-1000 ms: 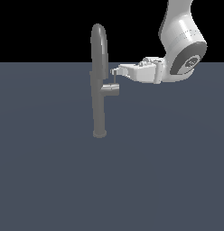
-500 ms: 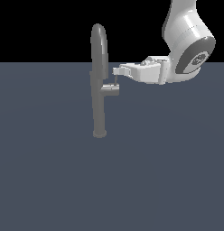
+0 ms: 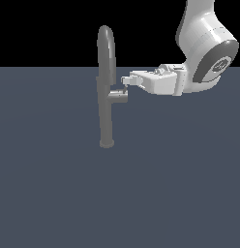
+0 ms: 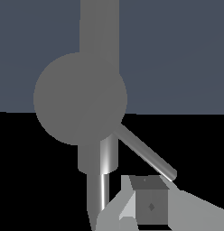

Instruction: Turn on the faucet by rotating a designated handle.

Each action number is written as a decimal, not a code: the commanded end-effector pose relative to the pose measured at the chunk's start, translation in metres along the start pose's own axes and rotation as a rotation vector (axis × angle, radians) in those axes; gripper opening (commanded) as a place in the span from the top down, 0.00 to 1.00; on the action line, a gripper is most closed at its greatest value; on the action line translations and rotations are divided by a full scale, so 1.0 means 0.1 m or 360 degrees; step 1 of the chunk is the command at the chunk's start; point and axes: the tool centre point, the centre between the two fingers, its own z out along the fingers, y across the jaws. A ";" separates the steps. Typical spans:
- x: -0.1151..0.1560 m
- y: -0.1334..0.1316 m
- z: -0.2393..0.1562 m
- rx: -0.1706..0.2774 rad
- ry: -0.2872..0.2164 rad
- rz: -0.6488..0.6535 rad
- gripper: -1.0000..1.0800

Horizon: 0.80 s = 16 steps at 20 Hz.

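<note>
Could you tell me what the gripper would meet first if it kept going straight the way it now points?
Most likely the handle: the gripper points toward the exterior view's left, at the faucet, with its fingertip beside the handle's thin rod. Depth is unclear, so it might brush the rod or the stub first.

The faucet (image 3: pixel 106 97) stands on the surface (image 3: pixel 54 193); its handle (image 3: pixel 119 96) juts toward the exterior view's right, with the gripper (image 3: pixel 126 81) just beside it.
</note>
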 end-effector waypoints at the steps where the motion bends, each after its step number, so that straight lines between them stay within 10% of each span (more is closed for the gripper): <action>1: 0.00 0.00 0.00 0.0000 0.0000 0.0000 1.00; 16: 0.59 0.25 0.00 -0.0005 -0.0008 0.0019 1.00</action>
